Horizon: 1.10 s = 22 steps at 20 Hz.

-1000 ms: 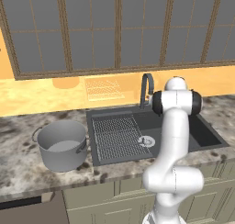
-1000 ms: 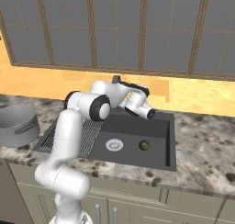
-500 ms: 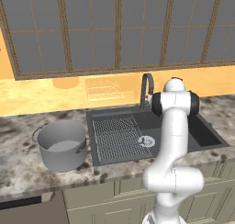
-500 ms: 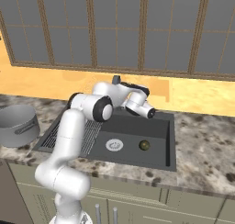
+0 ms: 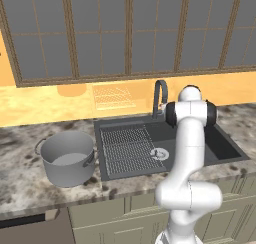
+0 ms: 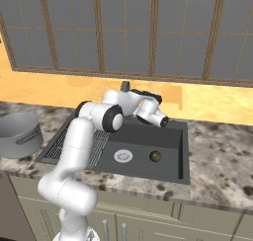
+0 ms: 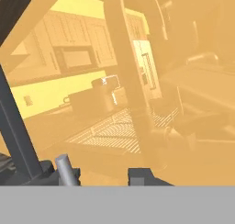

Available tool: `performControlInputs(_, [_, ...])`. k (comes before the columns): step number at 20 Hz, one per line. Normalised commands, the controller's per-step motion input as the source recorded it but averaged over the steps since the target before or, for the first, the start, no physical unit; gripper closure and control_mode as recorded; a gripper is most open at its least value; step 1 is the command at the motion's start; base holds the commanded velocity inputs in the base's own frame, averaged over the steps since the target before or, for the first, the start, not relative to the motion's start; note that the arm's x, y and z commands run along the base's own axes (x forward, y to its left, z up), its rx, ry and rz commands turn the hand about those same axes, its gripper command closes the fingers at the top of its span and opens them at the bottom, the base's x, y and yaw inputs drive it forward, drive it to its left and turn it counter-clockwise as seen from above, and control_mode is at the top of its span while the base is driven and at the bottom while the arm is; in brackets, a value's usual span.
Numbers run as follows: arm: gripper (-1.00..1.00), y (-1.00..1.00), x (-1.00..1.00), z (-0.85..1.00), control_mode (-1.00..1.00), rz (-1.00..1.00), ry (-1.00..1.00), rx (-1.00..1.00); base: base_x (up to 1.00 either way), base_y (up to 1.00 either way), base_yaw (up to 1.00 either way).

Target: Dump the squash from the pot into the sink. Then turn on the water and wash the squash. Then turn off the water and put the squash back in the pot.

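Squash [image 6: 155, 156] lies loose on the floor of the sink's deep basin, just right of the round silver drain [image 6: 123, 156] and apart from it. It reads as a small roundish lump, too small to give a long axis or a facing.

Going left to right in the left base view: the pot [image 5: 68, 158] stands upright on the speckled surface [image 5: 20, 188] left of the sink [image 5: 227, 147], its two loop handles at the rim; its inside shows a pale bare bottom. Next comes the sink's ribbed draining section [image 5: 127, 149], then the drain [image 5: 159, 153], then the deeper basin, partly hidden behind the white arm. A curved dark faucet [image 5: 160, 95] rises at the sink's back edge, and the shiny yellow wall behind it mirrors the ribbed draining section.

In the right base view the arm reaches over the back of the basin, with the claw [image 6: 165, 120] near the faucet's base. The hand view is washed in orange, with the faucet's arched neck [image 7: 133, 81] close ahead; two dark fingertips show at the bottom.

Compared with a second ago, the claw looks much the same, its fingers apart; whether it pinches anything I cannot tell. Squash, pot and arm sit much as before.
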Motion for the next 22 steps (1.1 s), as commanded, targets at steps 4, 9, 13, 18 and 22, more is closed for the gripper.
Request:
performControlInputs(4, [1.00, -0.38, 0.01, 0.00, -1.00, 0.00, 0.00, 0.02, 0.00, 0.00, 0.00])
performControlInputs(9, [1.00, -0.54, 0.00, 0.00, -1.00, -0.04, 0.01, 0.08, 0.00, 0.00, 0.00])
performControlInputs(13, [1.00, -0.68, 0.00, 0.00, -1.00, -0.08, 0.02, 0.10, 0.00, 0.00, 0.00])
performControlInputs(18, [1.00, -0.74, 0.00, 0.00, -1.00, -0.10, 0.03, 0.11, 0.00, 0.00, 0.00])
performControlInputs(22, [1.00, -0.75, 0.00, 0.00, -1.00, -0.11, 0.04, 0.09, 0.00, 0.00, 0.00])
